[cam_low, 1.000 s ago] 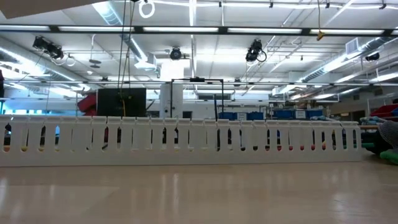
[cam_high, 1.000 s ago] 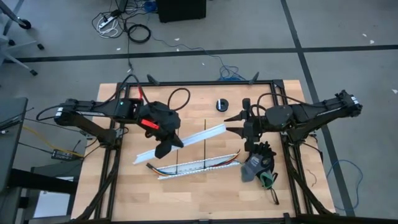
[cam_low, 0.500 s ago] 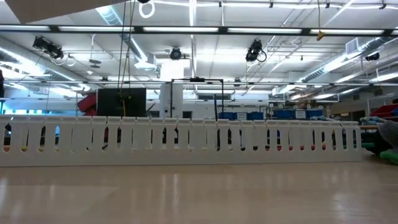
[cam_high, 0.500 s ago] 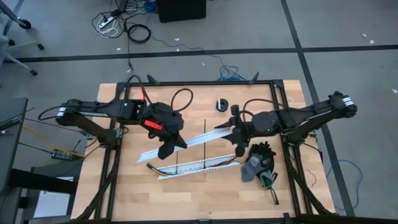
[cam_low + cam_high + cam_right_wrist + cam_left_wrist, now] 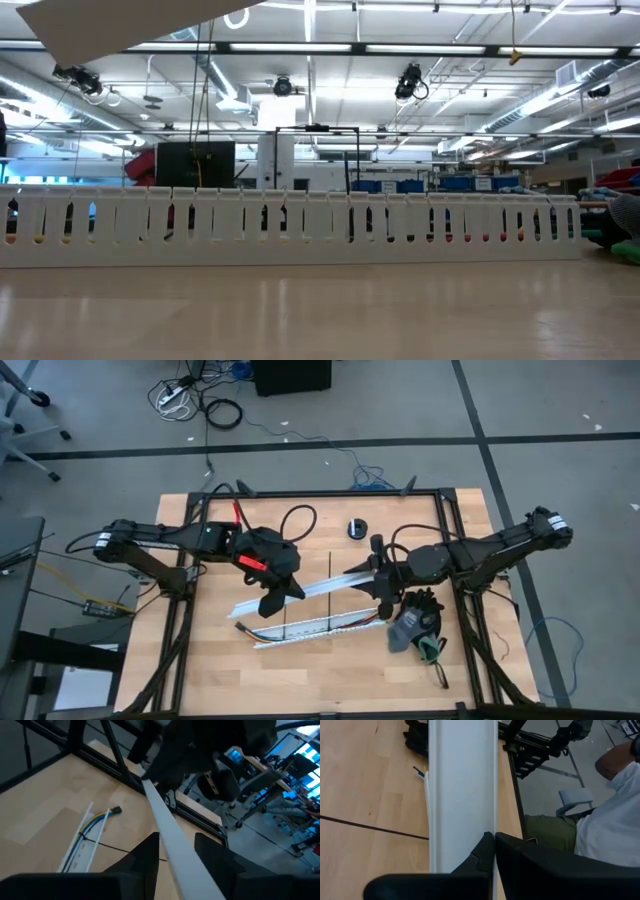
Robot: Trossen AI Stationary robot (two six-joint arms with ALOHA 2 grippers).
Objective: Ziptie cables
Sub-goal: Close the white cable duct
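Observation:
The cables [image 5: 322,623] lie in a long white slotted channel [image 5: 300,225] near the table's front, and their blue and yellow strands show in the right wrist view [image 5: 94,827]. A plain white strip [image 5: 330,580] hangs slanted above them. My left gripper [image 5: 277,596] is shut on the strip toward its left end. My right gripper [image 5: 378,578] stands open at the strip's right end, with one finger on each side of it [image 5: 172,832]. I cannot see that they touch it. I cannot make out the zipties. My left gripper pinches one long edge of the white strip [image 5: 492,827] between its two shut fingers. The fingers slant down from the far left and lie roughly along the strip, which runs on ahead of them. The strip is lifted clear of the table and is tilted.
A pair of black, grey and green gloves [image 5: 415,625] lies near the right rail. A small black round part [image 5: 357,528] sits at the far middle. A black frame [image 5: 330,493] rims the table. A seated person [image 5: 600,825] shows beyond the table's edge.
My right gripper has moved toward the table's left and downward, up to the white strip's right end, and its fingers now stand on either side of the strip. The strip has shifted slightly rightward, and more of it shows at the top of the low view.

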